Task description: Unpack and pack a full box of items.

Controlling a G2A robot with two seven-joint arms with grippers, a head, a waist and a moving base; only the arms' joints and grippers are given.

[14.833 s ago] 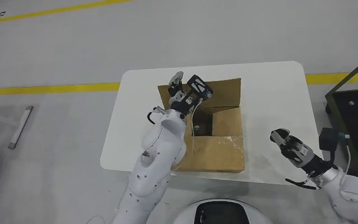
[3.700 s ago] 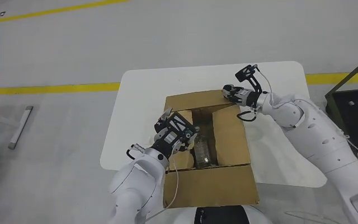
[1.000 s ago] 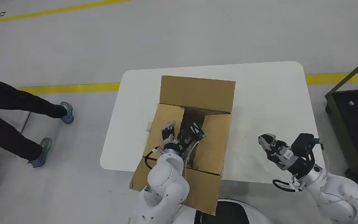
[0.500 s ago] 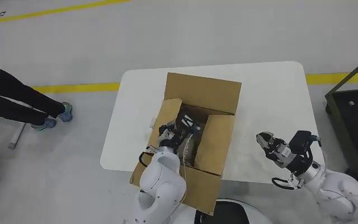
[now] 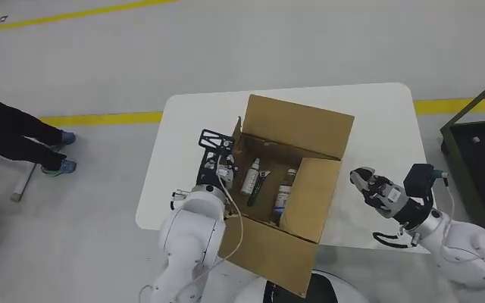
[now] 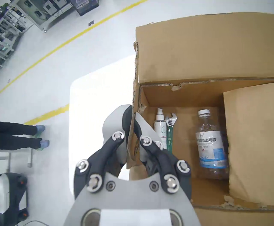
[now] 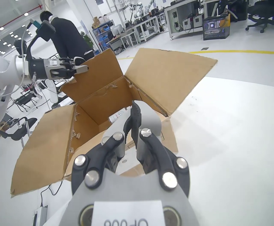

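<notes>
Now the left gripper (image 6: pixel 131 116) clamps the box's (image 5: pixel 303 125) side flap (image 7: pixel 98 70), while the right gripper (image 7: pixel 137 111) hangs closed and empty beside it.

Bottle (image 6: pixel 210 142), wrench (image 6: pixel 170 130) inside box (image 6: pixel 192 49)

White table (image 5: pixel 371 121), yellow floor line (image 5: pixel 98 118) — workbenches (image 7: pixel 184 19)

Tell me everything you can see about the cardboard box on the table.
The cardboard box is brown corrugated card, open, its flaps spread with torn edges, skewed on the white table. The left gripper is shut on one side flap. Inside lie a clear bottle, a spray bottle and a wrench.
</notes>
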